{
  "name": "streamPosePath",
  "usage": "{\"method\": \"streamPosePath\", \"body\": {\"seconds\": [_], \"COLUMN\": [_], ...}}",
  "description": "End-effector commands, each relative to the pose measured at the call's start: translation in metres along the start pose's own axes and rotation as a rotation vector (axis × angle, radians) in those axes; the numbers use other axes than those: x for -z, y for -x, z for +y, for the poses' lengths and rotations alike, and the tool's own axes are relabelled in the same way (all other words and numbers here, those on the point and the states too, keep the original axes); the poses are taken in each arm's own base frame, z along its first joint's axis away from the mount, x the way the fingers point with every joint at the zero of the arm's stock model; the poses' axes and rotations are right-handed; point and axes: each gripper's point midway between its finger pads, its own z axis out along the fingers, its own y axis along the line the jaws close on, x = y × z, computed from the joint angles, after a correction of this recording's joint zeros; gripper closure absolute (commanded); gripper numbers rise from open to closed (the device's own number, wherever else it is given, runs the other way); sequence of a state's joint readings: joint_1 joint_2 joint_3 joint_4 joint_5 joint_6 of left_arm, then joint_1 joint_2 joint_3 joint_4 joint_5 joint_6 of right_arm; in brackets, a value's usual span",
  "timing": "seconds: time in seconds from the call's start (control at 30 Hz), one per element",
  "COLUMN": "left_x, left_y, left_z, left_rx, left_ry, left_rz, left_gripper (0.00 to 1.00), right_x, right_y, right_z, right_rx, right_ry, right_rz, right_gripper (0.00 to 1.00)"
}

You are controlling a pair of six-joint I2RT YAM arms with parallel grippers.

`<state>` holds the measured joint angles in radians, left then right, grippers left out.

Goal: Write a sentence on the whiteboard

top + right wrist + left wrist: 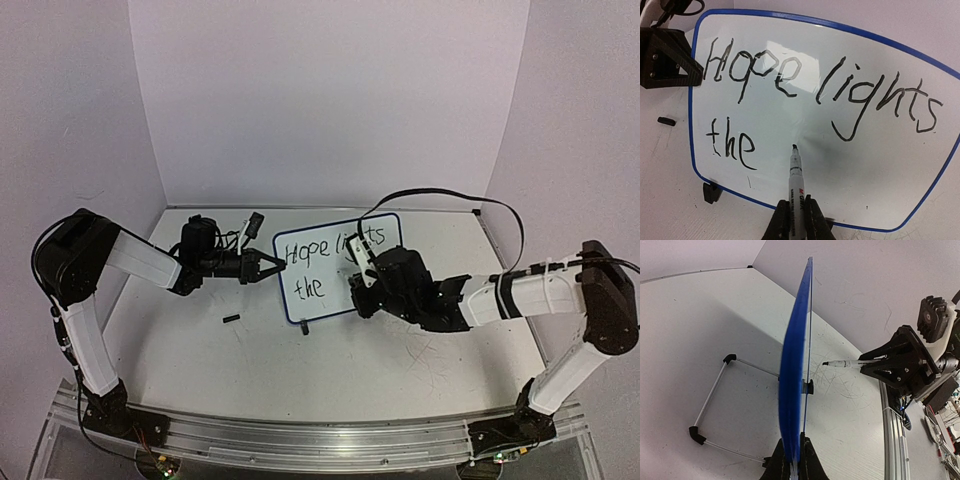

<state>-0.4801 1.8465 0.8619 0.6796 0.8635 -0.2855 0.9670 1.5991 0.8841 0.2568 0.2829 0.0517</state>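
Observation:
The whiteboard [325,300] stands tilted on its wire stand [715,390] at mid-table, blue-rimmed. It reads "Hope lights" on top and "the" below. My left gripper [275,263] is shut on the board's left edge; in the left wrist view the blue rim [795,375] runs between its fingers [796,455]. My right gripper [796,220] is shut on a black marker [796,175]. The marker's tip sits just right of "the" on the whiteboard's face [850,170], at or barely off the surface. The left wrist view shows that marker [842,363] side-on, pointing at the board.
A small black marker cap [231,320] lies on the table to the left of the board, also in the right wrist view as the cap [666,121]. A black cable [450,195] arcs behind the right arm. The tabletop bears old pen scuffs.

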Motion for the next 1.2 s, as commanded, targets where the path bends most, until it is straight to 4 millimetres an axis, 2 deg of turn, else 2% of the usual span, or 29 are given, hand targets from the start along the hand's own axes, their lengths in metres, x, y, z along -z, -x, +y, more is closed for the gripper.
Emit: {"method": "streamPosePath", "body": {"seconds": [0.0, 0.67, 1.17], "left_x": [-0.004, -0.004, -0.004], "left_y": [-0.019, -0.019, -0.019], "left_z": [0.009, 0.009, 0.009], "left_rx": [0.005, 0.004, 0.005], "left_ry": [0.052, 0.051, 0.050], "left_rz": [0.057, 0.059, 0.061], "left_gripper": [1.00, 1.00, 1.00], "right_x": [-0.006, -0.020, -0.017], "right_y": [0.014, 0.011, -0.028], "right_z": [0.016, 0.016, 0.015], "right_rx": [0.008, 0.021, -0.007], "right_ry": [0.063, 0.028, 0.028], "right_rz": [-0.042, -0.030, 0.061], "right_gripper": [1.00, 1.00, 1.00]}}
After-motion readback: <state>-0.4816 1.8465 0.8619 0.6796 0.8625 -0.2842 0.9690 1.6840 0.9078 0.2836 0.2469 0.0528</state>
